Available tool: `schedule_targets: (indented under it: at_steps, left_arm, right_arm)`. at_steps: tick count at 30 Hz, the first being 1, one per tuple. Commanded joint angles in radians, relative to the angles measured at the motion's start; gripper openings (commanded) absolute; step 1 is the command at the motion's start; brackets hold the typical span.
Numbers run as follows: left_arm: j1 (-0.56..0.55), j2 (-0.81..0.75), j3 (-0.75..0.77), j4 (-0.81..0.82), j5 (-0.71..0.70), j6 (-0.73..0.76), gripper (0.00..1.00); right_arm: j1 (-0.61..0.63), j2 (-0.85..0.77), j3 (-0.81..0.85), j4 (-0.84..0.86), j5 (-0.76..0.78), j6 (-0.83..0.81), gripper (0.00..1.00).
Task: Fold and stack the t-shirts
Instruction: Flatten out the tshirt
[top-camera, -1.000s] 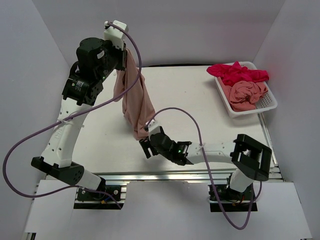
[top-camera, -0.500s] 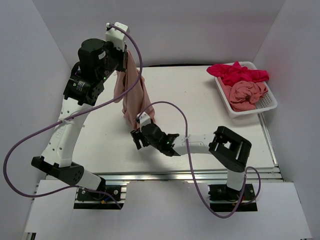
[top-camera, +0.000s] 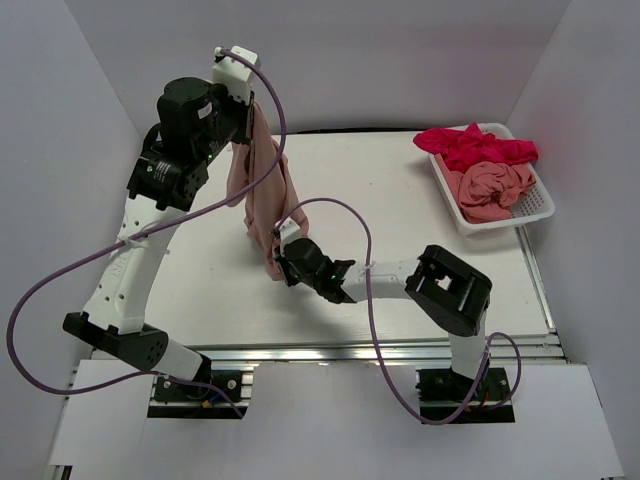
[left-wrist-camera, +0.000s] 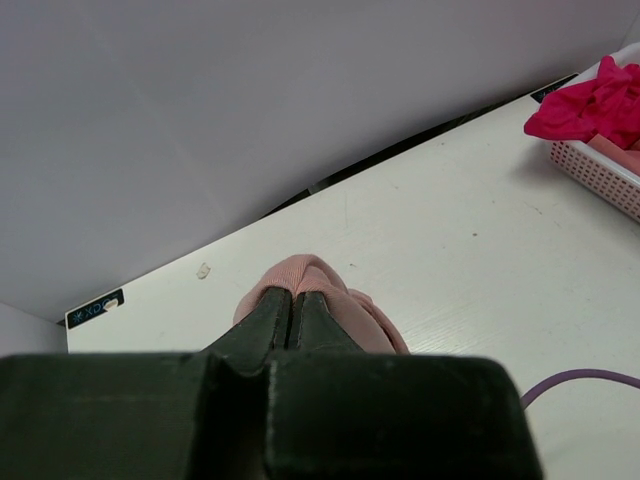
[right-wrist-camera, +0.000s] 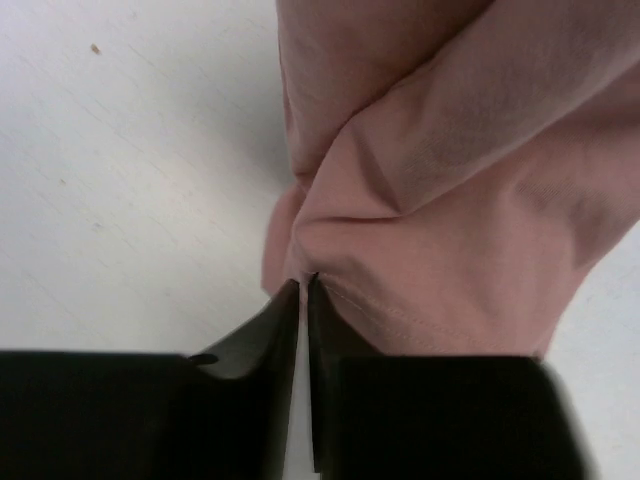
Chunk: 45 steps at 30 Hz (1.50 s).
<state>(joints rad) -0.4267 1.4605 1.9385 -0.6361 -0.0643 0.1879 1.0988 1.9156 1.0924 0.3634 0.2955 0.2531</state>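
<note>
**Shirt hung up, bottom hem pinched, spreading comes next**

A salmon-pink t-shirt (top-camera: 265, 195) is held up over the left part of the table (top-camera: 400, 215). It's dangling in a bunched column, with its lowest folds down near the tabletop. The left gripper (top-camera: 252, 108) is clamped shut on the top of it, and fabric can be seen bulging past the closed tips in the left wrist view. The right gripper (top-camera: 278, 262) is parked low, its jaws narrowed to a sliver on the bottom hem fold. A pinch looks made there, though how much cloth is caught can't be told.

A magenta-red t-shirt (top-camera: 478, 147) and a second salmon t-shirt (top-camera: 490, 190) are heaped in the white mesh basket (top-camera: 540, 205) at the far right, well apart.

This is judged to be the unfurling step, with nothing folded yet. Next, the two grips probably need to be drawn apart so the shirt gets stretched flat. Then it can be laid on the table without the hem being let slip.
</note>
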Motion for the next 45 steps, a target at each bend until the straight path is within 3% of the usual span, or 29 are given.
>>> schedule_targets:
  at_steps: [1,8,10,12,21,26,32,41,43,45]
  left_arm:
    - [0.002,-0.014,0.028,0.010,-0.005,0.012,0.00]
    - [0.002,-0.022,0.025,0.018,-0.009,0.010,0.00]
    - [0.002,-0.028,0.019,0.016,-0.006,0.008,0.00]
    - [0.002,-0.032,0.016,0.016,-0.008,0.008,0.00]
    - [0.002,-0.042,-0.024,0.026,-0.006,0.007,0.00]
    - [0.002,-0.039,-0.042,0.035,-0.025,0.013,0.00]
    - [0.003,-0.029,-0.058,0.050,-0.025,0.001,0.00]
    - [0.005,-0.020,-0.052,0.065,-0.023,-0.024,0.00]
    - [0.005,-0.023,-0.052,0.065,-0.025,-0.022,0.00]
    - [0.006,-0.025,-0.050,0.062,-0.025,-0.018,0.00]
  right_arm:
    - [-0.010,-0.029,0.026,0.035,0.017,0.003,0.02]
    - [-0.017,-0.092,-0.041,0.028,0.047,0.008,0.00]
    - [-0.017,-0.121,-0.068,0.031,0.067,0.011,0.22]
    - [-0.017,-0.142,-0.081,0.045,0.065,0.000,0.62]
    - [-0.017,-0.058,0.014,0.014,0.011,-0.026,0.78]
    - [-0.017,-0.021,0.055,0.014,-0.006,-0.025,0.78]
    - [-0.017,0.013,0.081,-0.004,-0.009,-0.018,0.68]
    - [-0.019,0.043,0.110,-0.072,0.014,-0.009,0.69]
    - [-0.020,0.039,0.101,-0.072,0.027,-0.006,0.58]
    - [-0.028,0.033,0.095,-0.073,0.034,0.005,0.30]
